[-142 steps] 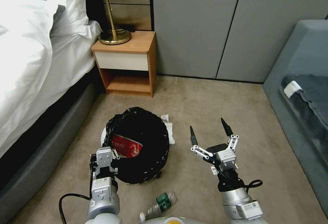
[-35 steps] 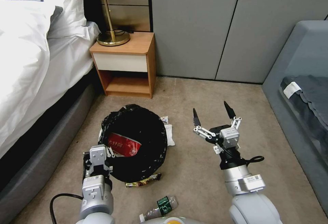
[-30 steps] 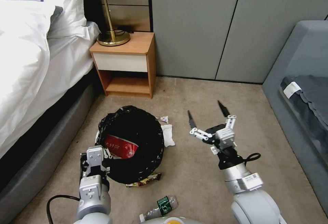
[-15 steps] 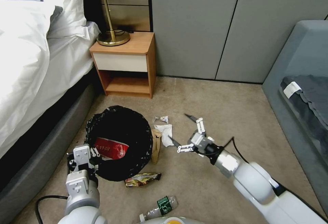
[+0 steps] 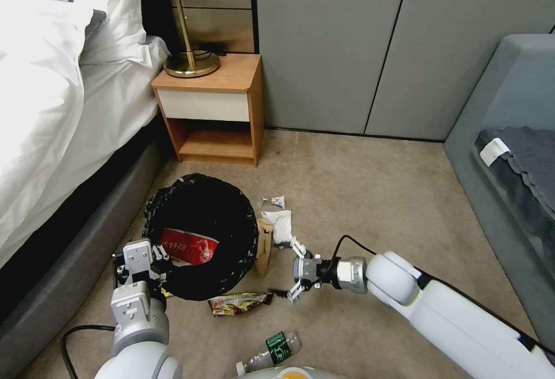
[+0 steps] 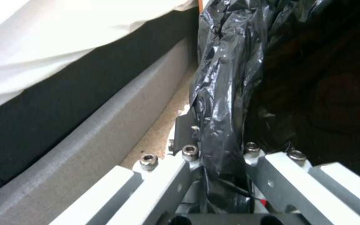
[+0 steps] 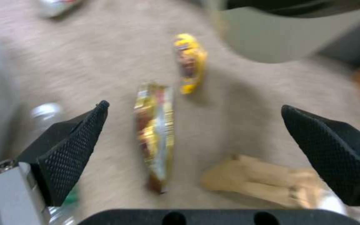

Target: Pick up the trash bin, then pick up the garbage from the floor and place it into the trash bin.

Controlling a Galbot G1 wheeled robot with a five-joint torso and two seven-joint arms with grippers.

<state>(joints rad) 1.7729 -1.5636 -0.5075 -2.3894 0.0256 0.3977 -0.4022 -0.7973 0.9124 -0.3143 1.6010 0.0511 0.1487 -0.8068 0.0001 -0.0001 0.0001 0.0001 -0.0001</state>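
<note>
Beige short-pile floor (image 5: 370,194) between a white-sheeted bed (image 5: 52,107) and a wooden nightstand (image 5: 211,110). The trash bin (image 5: 199,234), round with a crinkly black liner, is held at its near rim by the left gripper (image 5: 139,263), jaws clamped on the liner. The right gripper (image 5: 286,272), raised a second ago, is now low over the floor, jaws apart. Directly ahead of them lies a flat glossy yellow wrapper (image 7: 155,134); a creased brown paper bag (image 5: 264,247) lies just beside.

Head view high above floor (image 5: 370,194); wrist views close, perhaps overlapping.
</note>
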